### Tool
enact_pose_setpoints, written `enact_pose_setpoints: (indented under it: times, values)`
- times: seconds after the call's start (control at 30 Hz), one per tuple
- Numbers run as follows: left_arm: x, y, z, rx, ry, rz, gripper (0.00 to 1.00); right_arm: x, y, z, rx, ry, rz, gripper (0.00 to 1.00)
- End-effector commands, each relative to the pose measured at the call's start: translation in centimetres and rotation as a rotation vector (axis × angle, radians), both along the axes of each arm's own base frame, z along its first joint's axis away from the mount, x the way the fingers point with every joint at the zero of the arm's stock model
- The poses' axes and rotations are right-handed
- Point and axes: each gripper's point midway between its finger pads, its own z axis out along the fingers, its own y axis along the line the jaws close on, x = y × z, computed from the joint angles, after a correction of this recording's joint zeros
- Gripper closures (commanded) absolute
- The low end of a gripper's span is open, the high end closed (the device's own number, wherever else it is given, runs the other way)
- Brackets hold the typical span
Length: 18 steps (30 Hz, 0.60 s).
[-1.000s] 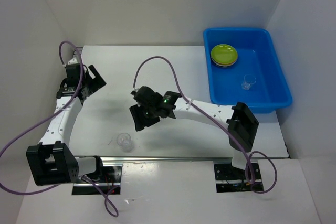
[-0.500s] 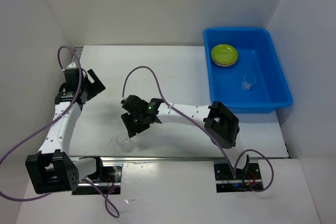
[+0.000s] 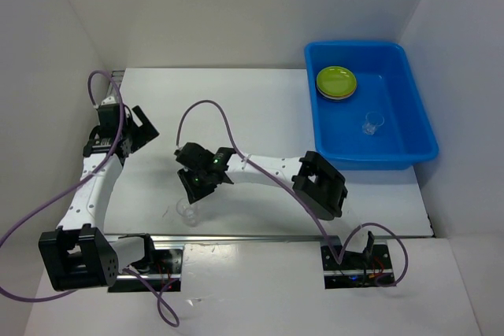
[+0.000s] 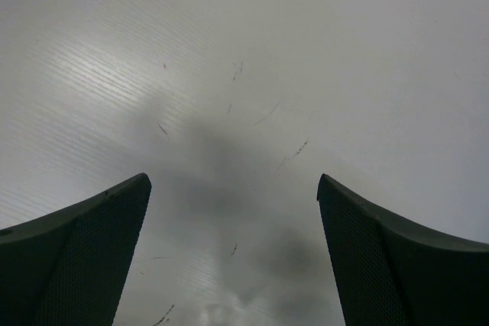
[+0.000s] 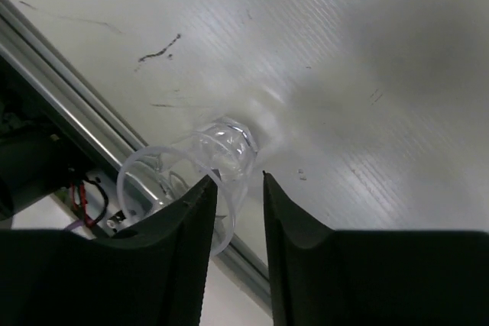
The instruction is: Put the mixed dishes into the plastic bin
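The right gripper (image 5: 238,179) has its smooth black jaws narrowly apart, with the thin wall of a small clear plastic cup (image 5: 221,146) in the gap between them; whether they pinch it cannot be told. The round-rimmed cup stands on the ribbed white worktop (image 5: 367,59). The left gripper (image 4: 233,181), its dimpled jaws spread wide, holds nothing. Well apart from the right gripper, back past its arm, the rectangular bright blue plastic bin (image 3: 409,147) holds a round lime green plate (image 3: 336,80) and another clear cup (image 3: 373,123).
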Motion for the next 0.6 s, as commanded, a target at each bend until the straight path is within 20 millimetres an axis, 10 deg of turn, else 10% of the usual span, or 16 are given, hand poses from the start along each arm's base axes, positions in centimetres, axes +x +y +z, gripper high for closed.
enact_pose_setpoints:
  times: [0.0, 0.17, 0.33, 0.57]
  values:
    - [0.0, 0.1, 0.6, 0.005, -0.026, -0.003, 0.03, -0.2, 0.7, 0.4, -0.003, -0.022, 0.020, 0.67]
    - [0.0, 0.1, 0.6, 0.005, -0.026, -0.003, 0.03, 0.8, -0.4, 0.3, -0.064, -0.070, -0.012, 0.99]
    - [0.2, 0.1, 0.7, 0.006, -0.035, -0.003, 0.02, 5.3, -4.0, 7.3, -0.139, -0.294, -0.148, 0.99]
    - [0.1, -1.3, -0.7, -0.050, -0.034, -0.054, 0.02, 21.7, -20.1, 19.9, -0.125, -0.560, -0.731, 0.99]
